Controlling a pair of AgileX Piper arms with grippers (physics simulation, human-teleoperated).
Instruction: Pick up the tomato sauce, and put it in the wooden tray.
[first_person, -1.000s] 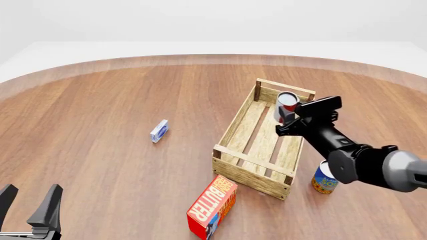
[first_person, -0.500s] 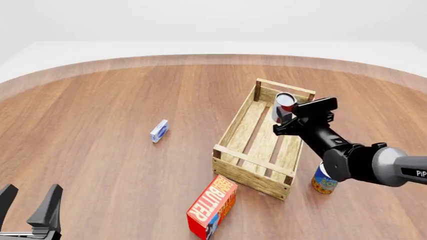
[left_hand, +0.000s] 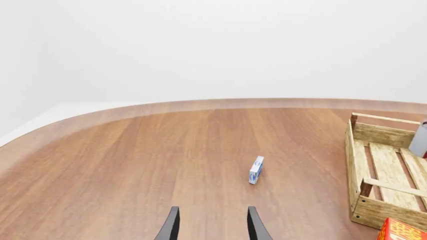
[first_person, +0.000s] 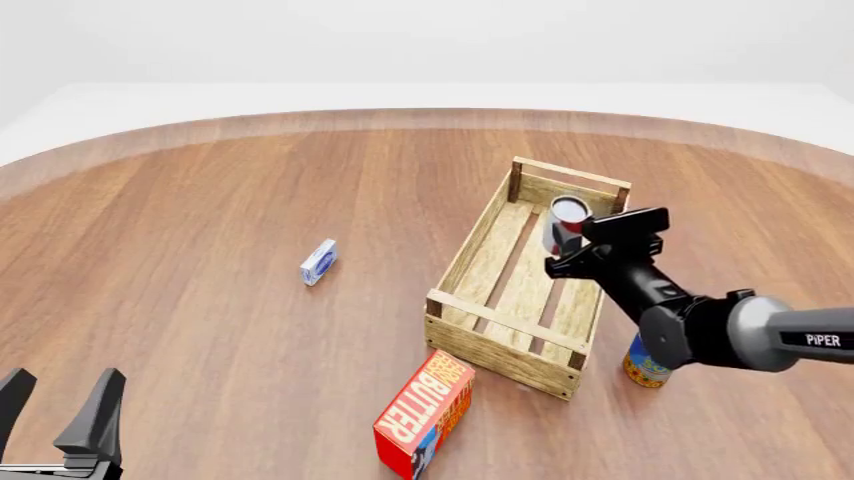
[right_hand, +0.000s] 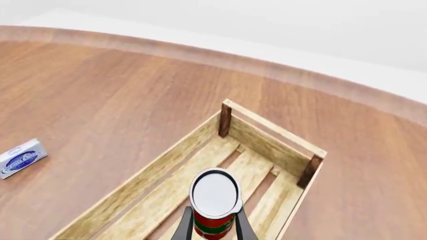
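Observation:
The tomato sauce (first_person: 567, 222) is a small can with a silvery top and a red, white and green label. My right gripper (first_person: 573, 246) is shut on it and holds it upright over the far half of the wooden tray (first_person: 475, 262). In the right wrist view the tomato sauce (right_hand: 215, 200) sits between the fingers, above the slats of the wooden tray (right_hand: 155, 180). My left gripper (first_person: 60, 418) stands open at the near left of the table with nothing in it; in the left wrist view the left gripper (left_hand: 211, 227) shows two spread fingertips, with the wooden tray (left_hand: 373, 170) nearby.
A blue-labelled can with an orange base (first_person: 645, 364) stands just right of the tray's near end, half hidden by my right arm. A red butter box (first_person: 424, 412) lies in front of the tray. A small blue and white packet (first_person: 318, 262) lies left of the tray.
My right gripper has carried the can slightly left and lower over the tray's far half. The left arm has not moved.

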